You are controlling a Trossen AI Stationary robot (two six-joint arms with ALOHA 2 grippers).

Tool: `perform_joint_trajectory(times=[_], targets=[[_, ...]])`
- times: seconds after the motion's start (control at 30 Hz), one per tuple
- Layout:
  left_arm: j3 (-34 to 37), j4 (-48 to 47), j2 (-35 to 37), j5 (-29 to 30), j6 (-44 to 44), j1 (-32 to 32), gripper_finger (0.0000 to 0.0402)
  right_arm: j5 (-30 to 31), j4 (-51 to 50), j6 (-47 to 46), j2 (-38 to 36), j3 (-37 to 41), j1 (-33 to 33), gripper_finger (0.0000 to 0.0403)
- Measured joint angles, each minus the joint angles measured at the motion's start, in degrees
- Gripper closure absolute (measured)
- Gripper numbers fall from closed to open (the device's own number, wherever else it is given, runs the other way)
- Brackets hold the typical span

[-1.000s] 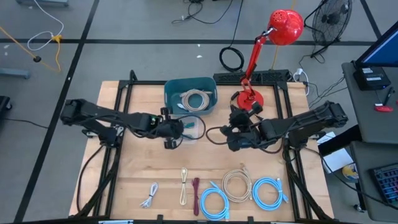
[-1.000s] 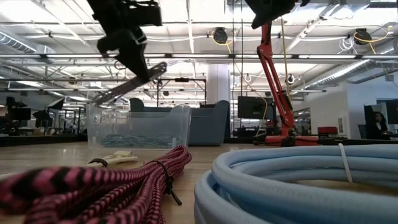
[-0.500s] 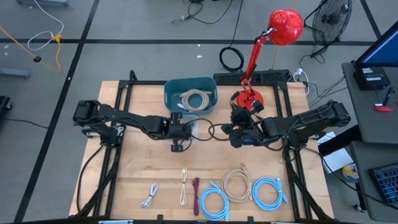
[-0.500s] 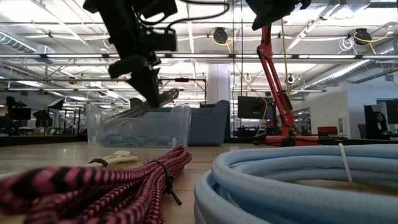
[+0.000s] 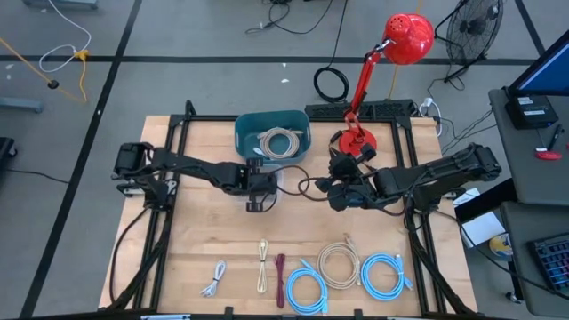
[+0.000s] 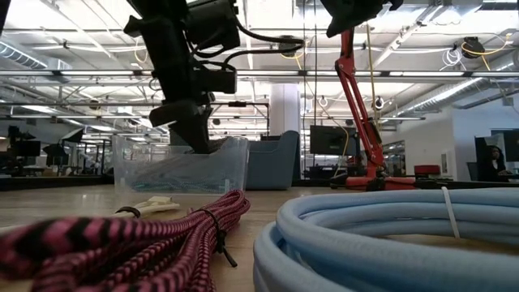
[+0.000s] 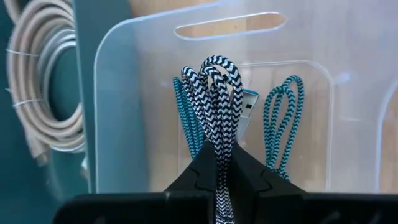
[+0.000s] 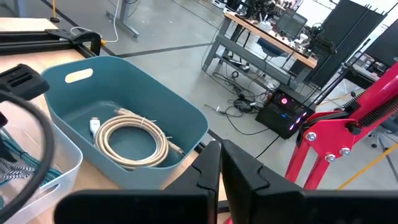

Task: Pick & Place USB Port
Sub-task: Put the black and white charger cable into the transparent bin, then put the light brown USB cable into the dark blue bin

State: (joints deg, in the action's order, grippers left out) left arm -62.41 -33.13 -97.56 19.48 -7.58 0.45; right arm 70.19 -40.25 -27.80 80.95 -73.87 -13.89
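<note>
A black-and-white braided USB cable (image 7: pixel 214 93) is folded into a bundle and sits in my left gripper (image 7: pixel 219 149), which is shut on it. That gripper (image 5: pixel 257 194) stands over the near side of a clear plastic bin (image 5: pixel 283 178). In the low view it (image 6: pixel 203 144) reaches down to the bin's rim (image 6: pixel 227 139). Teal braided cable (image 7: pixel 283 118) lies on the bin's floor. My right gripper (image 5: pixel 327 188) is shut and hangs to the right of the clear bin, touching nothing. My left gripper pinches the folded black-and-white cable bundle low on its strands (image 7: pixel 217 144), between the two fingers. Several strands run through the hold. The looped end (image 7: pixel 217 65) sticks out past the fingertips over the clear bin's inside, lifted clear of the floor.
A teal bin (image 5: pixel 244 133) with a beige cable coil (image 5: pixel 277 140) stands just beyond the clear bin. A red lamp's base (image 5: pixel 356 140) is at the far right. Along the near edge lie a maroon cable (image 5: pixel 280 280), blue coils (image 5: pixel 307 289) and other cable bundles.
My left gripper has moved slightly toward the table's right, staying over the clear bin. It has tipped from slanting to pointing steeply down and has sunk to the bin's rim, carrying the cable with it.
</note>
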Motion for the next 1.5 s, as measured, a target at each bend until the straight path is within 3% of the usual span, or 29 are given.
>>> perform_joint_trajectory(times=[0.37,0.77,1.07,1.3,1.5], targets=[[0.0,1.3,0.0,-4.4,0.6,0.6,0.0388,-0.3,0.0,0.0,0.0,0.0,0.0,0.0394],[0.0,1.1,0.0,-1.5,4.6,0.7,0.0294,-1.4,0.0,0.2,0.0,0.0,0.0,0.0394],[0.0,-5.4,0.1,0.2,6.6,-0.5,0.027,-1.4,0.0,0.2,0.0,0.0,0.0,0.0394],[-1.4,-9.3,5.7,5.0,6.6,-2.2,0.0268,-1.3,-0.1,0.2,0.0,-0.1,0.0,0.0394],[-3.4,-8.3,15.8,3.6,10.7,-4.8,0.0268,-1.4,-0.1,0.2,0.0,-0.1,0.0,0.0394]])
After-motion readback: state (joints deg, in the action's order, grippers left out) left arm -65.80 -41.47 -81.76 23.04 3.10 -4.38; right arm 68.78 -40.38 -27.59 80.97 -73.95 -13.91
